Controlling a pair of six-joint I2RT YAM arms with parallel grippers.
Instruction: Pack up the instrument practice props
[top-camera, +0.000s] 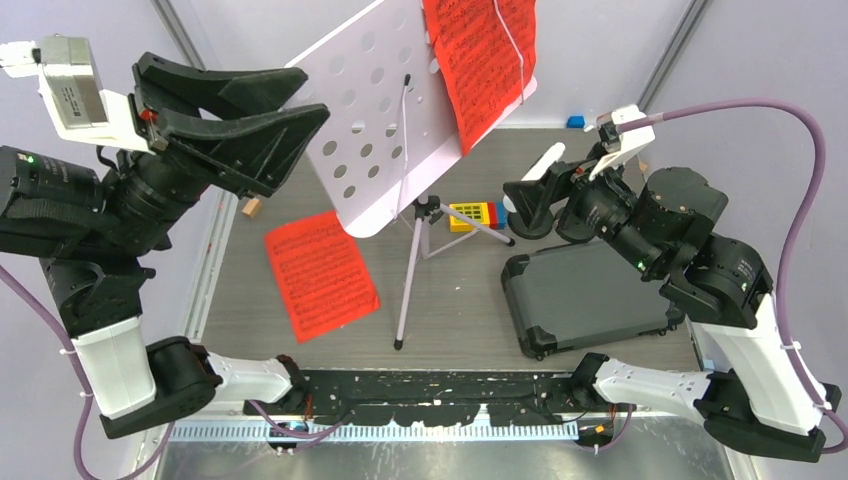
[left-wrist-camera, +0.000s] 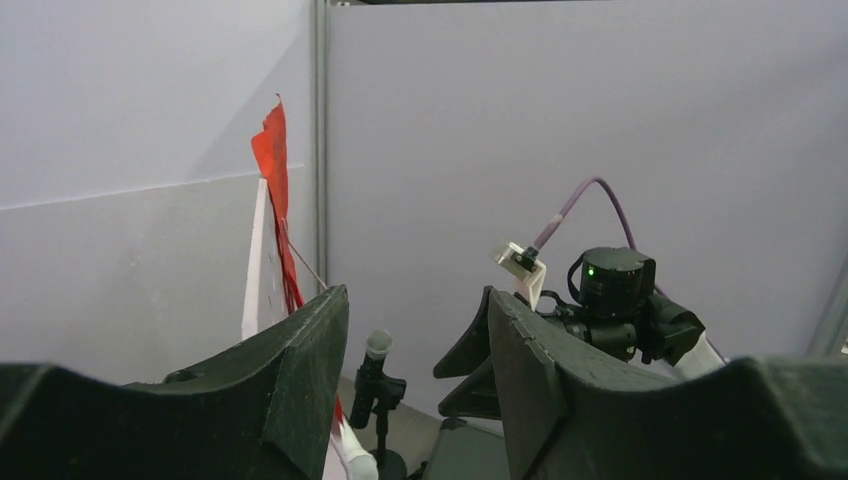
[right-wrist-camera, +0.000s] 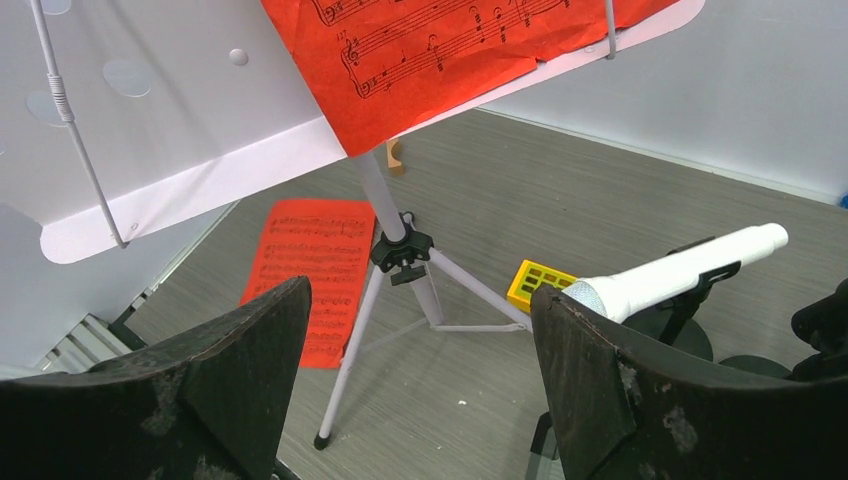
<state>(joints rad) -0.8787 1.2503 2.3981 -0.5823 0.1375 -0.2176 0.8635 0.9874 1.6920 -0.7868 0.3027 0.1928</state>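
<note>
The pale lilac perforated music desk (top-camera: 375, 120) stands on its tripod legs (top-camera: 410, 280) at the table's middle. One red sheet-music page (top-camera: 480, 60) rests on it, and another (top-camera: 320, 272) lies flat to its left. My left gripper (top-camera: 315, 92) is open and empty, raised level with the desk's left edge. My right gripper (top-camera: 520, 205) is open and empty, right of the tripod. The white microphone (right-wrist-camera: 680, 270) lies tilted in its holder (right-wrist-camera: 690, 320) by my right finger. The black grey-headed microphone (left-wrist-camera: 372, 375) stands in its round-based holder (left-wrist-camera: 385, 465); it does not show from above.
A dark rectangular hard case (top-camera: 590, 295) lies shut under the right arm. A yellow, blue and red toy block (top-camera: 475, 215) sits behind the tripod. A small wooden block (top-camera: 251, 207) lies at the left edge and a blue piece (top-camera: 575, 122) at the back.
</note>
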